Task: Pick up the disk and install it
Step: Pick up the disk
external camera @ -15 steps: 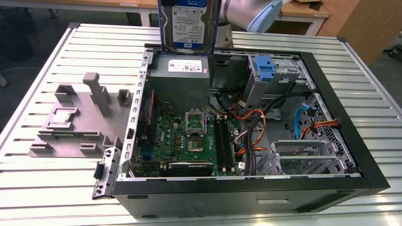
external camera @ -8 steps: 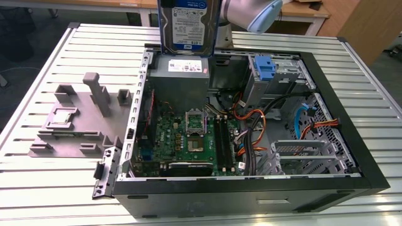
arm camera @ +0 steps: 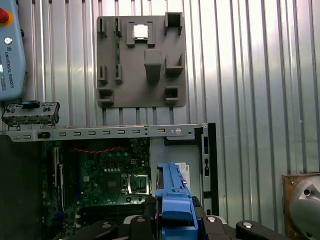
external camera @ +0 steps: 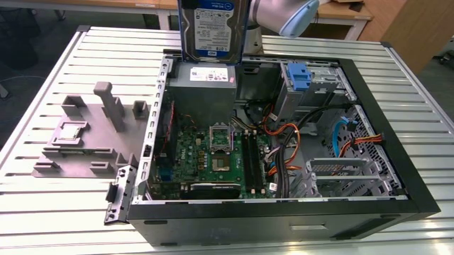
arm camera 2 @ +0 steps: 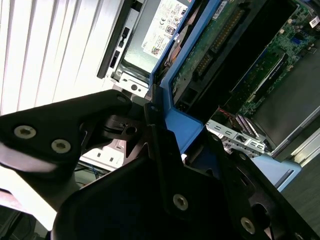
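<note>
- Disk (external camera: 210, 26): held upright, label face toward the exterior camera, above the far wall of the open computer case (external camera: 397, 159). It rests on nothing inside the case.
- Gripper (arm camera: 173, 217): clamped on the disk. In the first wrist view its black fingers (arm camera: 148, 215) press against the blue rail from both sides. Judged an edge hold that spares the label and the circuit side.
- Grey box (external camera: 202, 87) with a white sticker: fixed inside the case against its far wall, directly beneath the disk and apart from it.
- Blue latch (external camera: 301, 79): upright inside the case along the same far wall, carrying no drive. Judged the likely receiving bay, since it stands unoccupied.
- Motherboard (external camera: 212, 159): flat on the case floor, with cables bundled beside it.
- Fixture block (external camera: 85, 133): outside the case, on the slatted table (external camera: 71, 212), to the exterior view's left of the case. One pocket holds a small square part.
- Status: pick-up judged complete; installation not yet done.
</note>
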Tool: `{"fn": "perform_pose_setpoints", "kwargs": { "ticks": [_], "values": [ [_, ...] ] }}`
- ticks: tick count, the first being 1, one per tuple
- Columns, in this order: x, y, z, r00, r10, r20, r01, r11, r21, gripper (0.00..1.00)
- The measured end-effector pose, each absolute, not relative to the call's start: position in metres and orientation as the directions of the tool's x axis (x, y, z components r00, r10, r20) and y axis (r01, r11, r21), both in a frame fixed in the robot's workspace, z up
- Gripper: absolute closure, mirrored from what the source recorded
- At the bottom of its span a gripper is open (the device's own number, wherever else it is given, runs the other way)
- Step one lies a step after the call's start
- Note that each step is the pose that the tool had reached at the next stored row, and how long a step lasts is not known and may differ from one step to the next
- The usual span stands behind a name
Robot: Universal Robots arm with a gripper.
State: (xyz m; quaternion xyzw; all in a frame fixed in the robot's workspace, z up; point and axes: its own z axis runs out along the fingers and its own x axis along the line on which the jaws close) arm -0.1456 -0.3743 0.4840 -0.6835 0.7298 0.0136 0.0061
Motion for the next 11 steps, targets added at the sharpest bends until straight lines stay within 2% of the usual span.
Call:
{"fn": "perform_pose_setpoints", "kwargs": {
  "ticks": [11],
  "values": [
    [-0.1456,-0.3745,0.4840,-0.066,-0.997,-0.028,-0.998,0.065,0.011,0.63]
  ]
}}
